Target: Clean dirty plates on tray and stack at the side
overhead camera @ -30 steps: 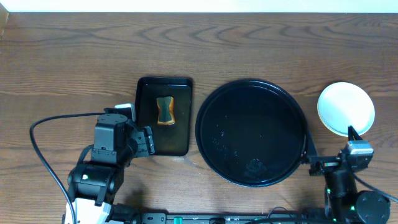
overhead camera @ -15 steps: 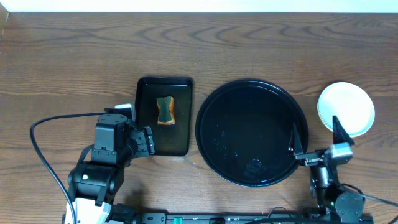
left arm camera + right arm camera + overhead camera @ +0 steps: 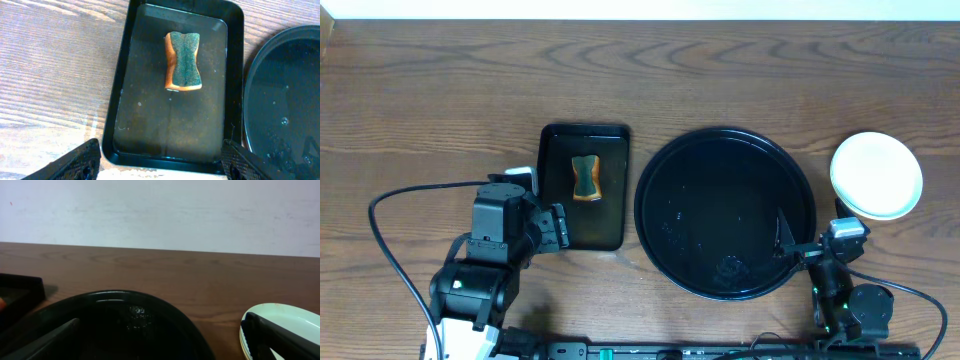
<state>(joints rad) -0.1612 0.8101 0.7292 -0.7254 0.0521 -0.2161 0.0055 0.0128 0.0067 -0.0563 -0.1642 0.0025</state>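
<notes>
The plates (image 3: 877,175) sit stacked on the wood at the right of the round black tray (image 3: 720,190); the top plate is pale mint-white with no smears showing. The tray holds no plates, only water droplets. In the right wrist view the stack (image 3: 287,321) shows a yellowish edge under the top plate, next to the tray's rim (image 3: 125,296). My right gripper (image 3: 812,240) is open and empty, well above the tray's near right edge, apart from the stack; its fingers (image 3: 160,347) spread wide. My left gripper (image 3: 558,228) is open and empty.
A rectangular black tray (image 3: 610,215) left of the round tray holds an orange and green sponge (image 3: 584,178). In the left wrist view my open fingers (image 3: 160,167) hover at that tray's near end (image 3: 165,155), with the sponge (image 3: 183,67) farther in. A wall rises behind the table.
My right gripper has drawn back from the plate stack, moving left and lower. The left arm and all objects have not moved.
</notes>
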